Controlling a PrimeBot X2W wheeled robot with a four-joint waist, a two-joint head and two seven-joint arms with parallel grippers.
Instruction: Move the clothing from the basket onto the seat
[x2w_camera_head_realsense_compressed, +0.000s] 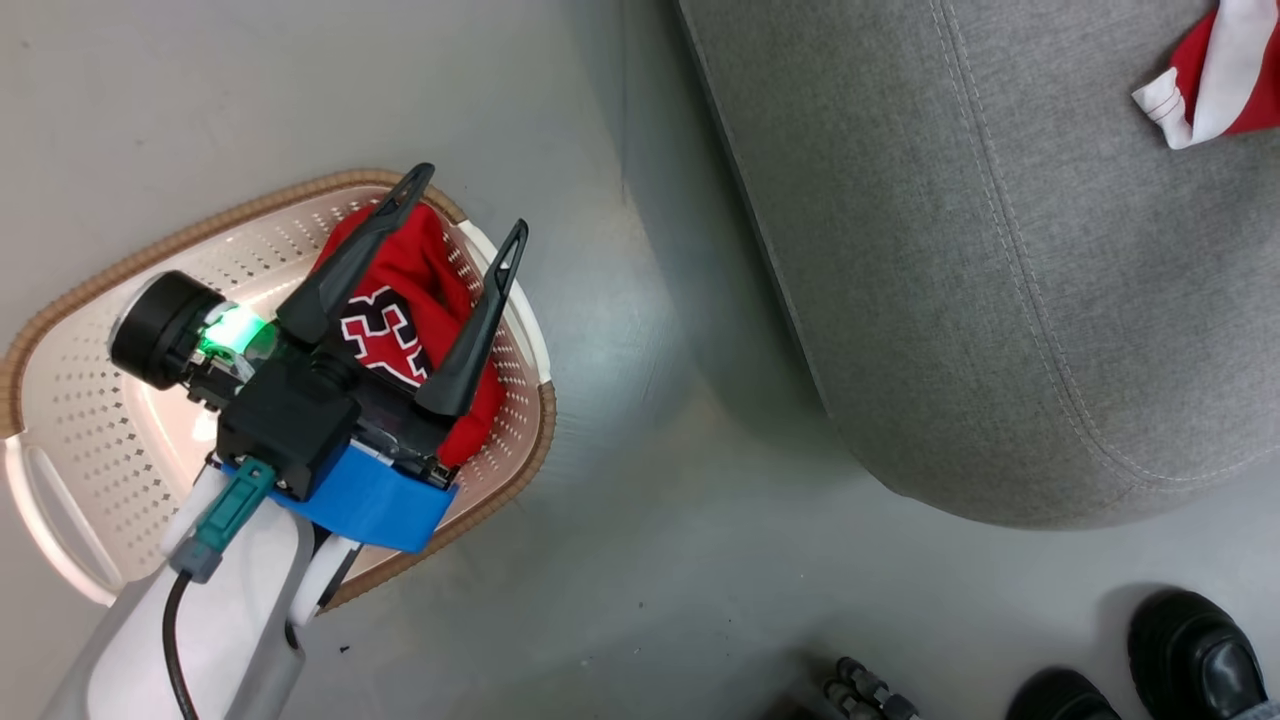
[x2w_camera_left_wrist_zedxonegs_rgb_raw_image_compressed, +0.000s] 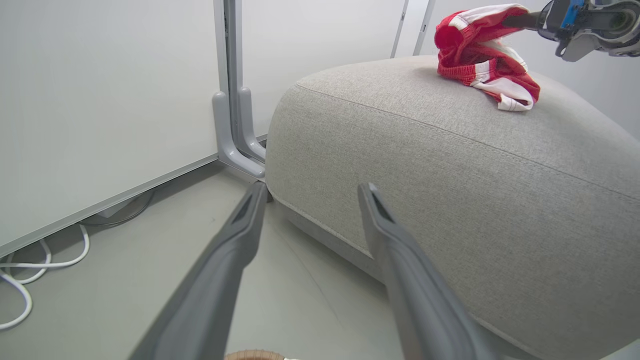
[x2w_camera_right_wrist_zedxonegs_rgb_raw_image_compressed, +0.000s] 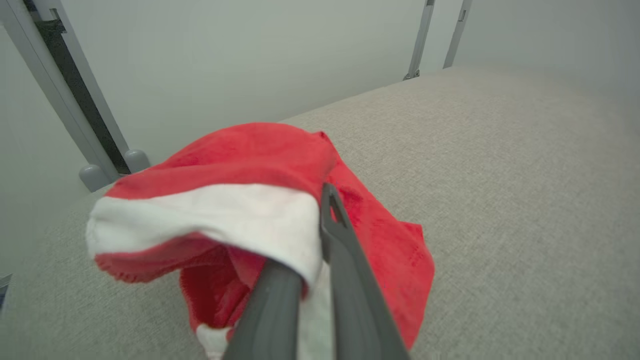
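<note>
Seat (x2w_camera_head_realsense_compressed: 950, 250): taken as the landmark; one garment is carried on it, the other is not.
Shorts (x2w_camera_left_wrist_zedxonegs_rgb_raw_image_compressed: 480, 55): laid on top of the seat, well in from its rounded edge, with the white band held up off the fabric.
Right hand (x2w_camera_right_wrist_zedxonegs_rgb_raw_image_compressed: 312, 225): closed on the white band of the shorts, above the seat.
Jersey (x2w_camera_head_realsense_compressed: 410, 300): bunched in the basket (x2w_camera_head_realsense_compressed: 80, 290), which stands on the floor (x2w_camera_head_realsense_compressed: 650, 520) beside the seat, apart from its edge.
Left hand (x2w_camera_head_realsense_compressed: 472, 198): spread wide and empty, held over the jersey, with its fingers aimed towards the seat rather than down.
Risk, shorts: if the right hand is drawn back before it is opened, or the band is caught on a finger, the shorts are likely to be dragged towards the seat's edge.
Risk, jersey: only a top fold may be pinched, so the garment could be dropped on the floor short of the seat.
Risk, basket: it looks light and is perforated, so it may be lifted or tipped if cloth is snagged.
Risk, bystander: a person's shoes (x2w_camera_head_realsense_compressed: 1190, 640) are seen on the floor near the seat, where a wide swing could be crowded.
</note>
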